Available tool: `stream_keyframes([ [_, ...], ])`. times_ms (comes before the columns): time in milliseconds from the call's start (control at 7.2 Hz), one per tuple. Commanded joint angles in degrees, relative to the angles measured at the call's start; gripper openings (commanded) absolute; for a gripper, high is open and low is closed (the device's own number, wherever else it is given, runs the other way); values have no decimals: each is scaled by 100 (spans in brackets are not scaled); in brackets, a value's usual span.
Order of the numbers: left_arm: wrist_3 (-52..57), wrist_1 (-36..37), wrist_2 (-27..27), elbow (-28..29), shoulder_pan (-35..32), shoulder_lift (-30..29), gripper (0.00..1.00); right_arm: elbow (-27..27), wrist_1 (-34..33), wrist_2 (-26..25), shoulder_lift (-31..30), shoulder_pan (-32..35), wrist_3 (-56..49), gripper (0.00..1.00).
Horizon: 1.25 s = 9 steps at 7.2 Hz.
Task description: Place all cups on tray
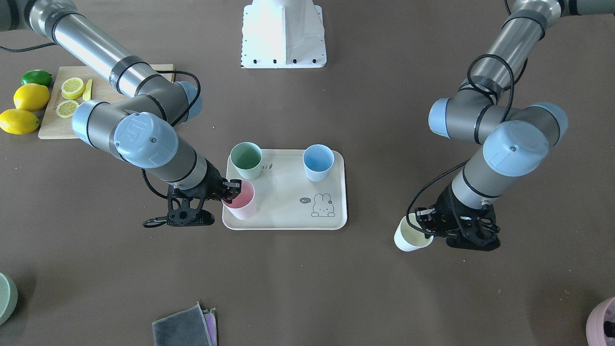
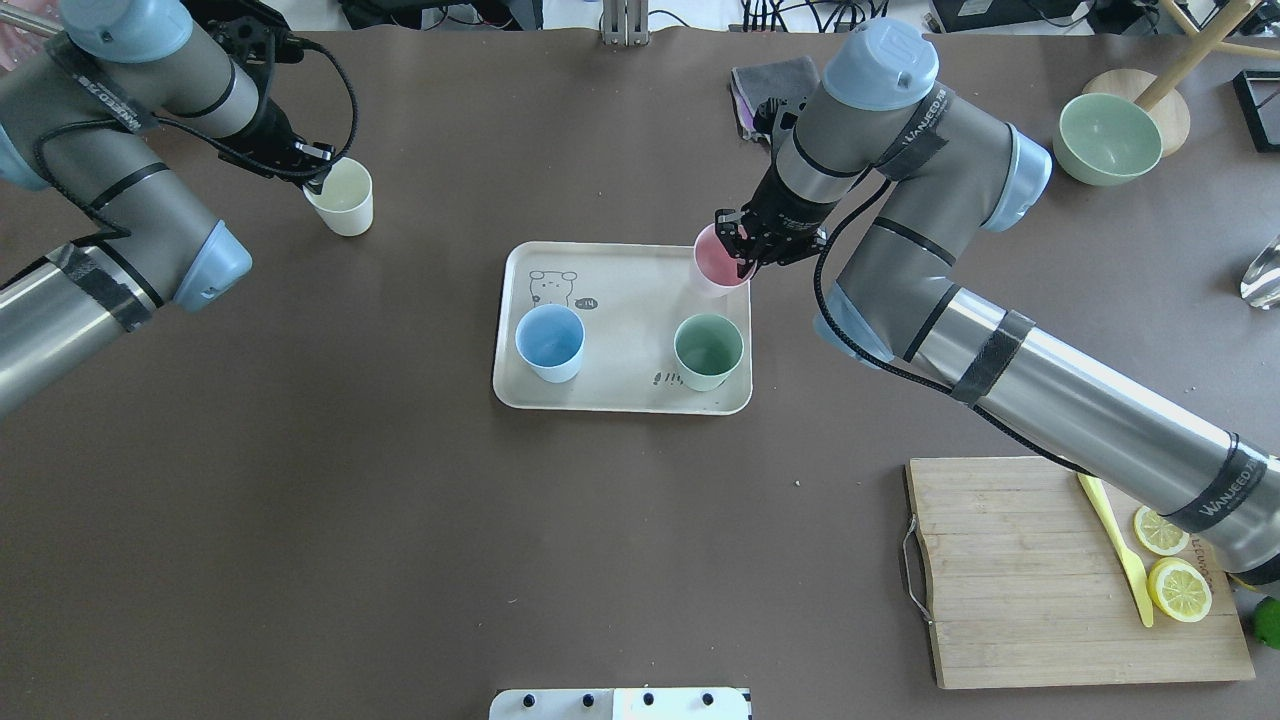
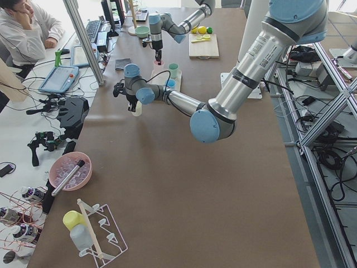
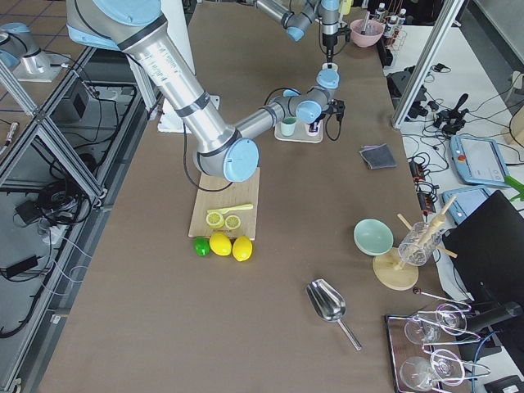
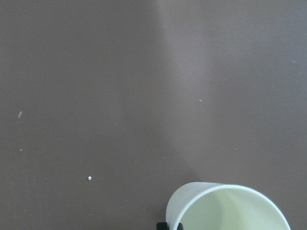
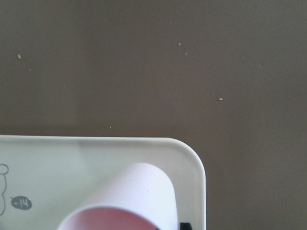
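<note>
Front view: right gripper (image 1: 232, 190) clamps the pink cup (image 1: 244, 204) by its rim at the tray's (image 1: 288, 192) corner; green cup (image 1: 246, 160) and blue cup (image 1: 318, 162) stand on the tray. Overhead: left gripper (image 2: 318, 178) pinches the cream cup's (image 2: 343, 198) rim, out on the surface (image 2: 400, 450), well off the tray.

Overhead, front, sides, wrists close, tray (image 1: 283, 202) shared

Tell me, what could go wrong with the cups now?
1. The right hand holds the pink cup right at the tray's corner, close to the rim. Set down there, it might land on the rim and tip over.
2. The left hand pinches the cream cup by its edge, far from the tray. It could slip on the way, or bump the blue cup or green cup already there.
</note>
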Motion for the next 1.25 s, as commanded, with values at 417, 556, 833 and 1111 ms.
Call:
stream_keyframes([
  [417, -1545, 393, 301, -323, 1044, -714, 0, 188, 139, 23, -286, 316, 344, 99],
  [556, -1511, 393, 469, -332, 1159, -688, 99, 232, 113, 75, -383, 500, 265, 100],
  [833, -962, 471, 322, -716, 934, -329, 98, 581, 78, 269, -1039, 878, -601, 100],
  [1111, 127, 1146, 31, -1444, 354, 372, 98, 742, 95, 409, -1612, 1343, -954, 100],
])
